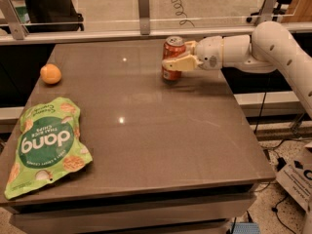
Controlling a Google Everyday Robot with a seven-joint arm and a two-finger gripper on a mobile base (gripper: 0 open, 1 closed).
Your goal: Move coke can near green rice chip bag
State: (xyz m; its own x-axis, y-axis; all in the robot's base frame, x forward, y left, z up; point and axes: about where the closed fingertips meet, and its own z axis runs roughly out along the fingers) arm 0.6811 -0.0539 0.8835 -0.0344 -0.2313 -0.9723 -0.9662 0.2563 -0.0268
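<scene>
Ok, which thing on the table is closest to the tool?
The coke can at the table's far edge: the tool is right at it. The orange and the green rice chip bag lie far off across the table.

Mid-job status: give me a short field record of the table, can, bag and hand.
can: red aluminium coke can, standing at the far edge of the grey table
hand: hand at the can
bag: flat green rice chip bag, near-left corner
other: round orange fruit, far left
can-to-bag: far apart
</scene>
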